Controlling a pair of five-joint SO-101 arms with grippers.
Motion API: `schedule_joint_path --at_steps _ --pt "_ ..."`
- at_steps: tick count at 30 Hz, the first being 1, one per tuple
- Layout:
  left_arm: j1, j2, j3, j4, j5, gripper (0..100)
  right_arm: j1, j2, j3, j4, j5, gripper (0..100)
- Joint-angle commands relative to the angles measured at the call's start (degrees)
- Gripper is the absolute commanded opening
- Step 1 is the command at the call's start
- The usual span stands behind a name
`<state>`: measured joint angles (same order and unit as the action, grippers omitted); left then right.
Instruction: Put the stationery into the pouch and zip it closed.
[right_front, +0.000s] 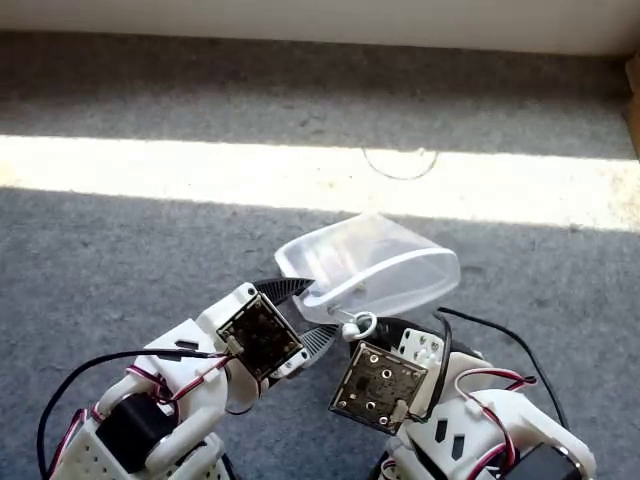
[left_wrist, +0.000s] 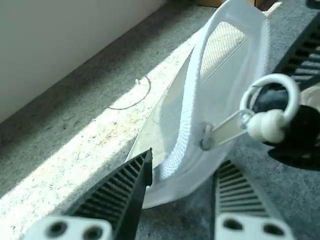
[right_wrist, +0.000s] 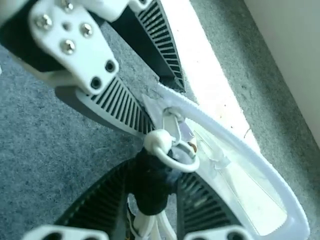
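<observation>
A translucent white pouch (right_front: 380, 260) is held on its side above the grey carpet, mouth gaping. Its zip slider sits at the near end with a white ring pull (right_front: 360, 324). My left gripper (right_front: 318, 312) is part open around that end, one black finger on each side of the corner (left_wrist: 175, 170). From the other side, my right gripper (right_wrist: 157, 172) is shut on the dark tab under the ring and bead (right_wrist: 159, 141). In the left wrist view the ring (left_wrist: 267, 125) hangs off the slider against the right gripper's dark fingers. I cannot make out what lies inside the pouch (right_wrist: 240, 175).
A bright sunlit strip (right_front: 150, 165) crosses the carpet beyond the pouch, with a thin wire loop (right_front: 400, 165) lying in it. A pale wall (right_front: 300, 15) closes the far side. Black and red cables (right_front: 70, 390) trail beside both arm bases.
</observation>
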<state>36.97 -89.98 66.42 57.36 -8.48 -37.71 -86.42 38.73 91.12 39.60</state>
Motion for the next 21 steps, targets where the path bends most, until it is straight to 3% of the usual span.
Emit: schedule_joint_path --at_steps 1,6,21 --pt "1.54 -0.04 -0.66 -1.14 0.35 19 0.04 -0.13 -3.38 -0.40 0.35 0.5" --pt "4.18 -0.04 -0.31 -1.05 0.35 18 0.04 -0.13 -3.38 -0.40 0.35 0.5" --pt "4.44 -0.04 -0.22 -1.41 0.35 2 0.13 -0.13 -3.56 -0.48 0.00 0.5"
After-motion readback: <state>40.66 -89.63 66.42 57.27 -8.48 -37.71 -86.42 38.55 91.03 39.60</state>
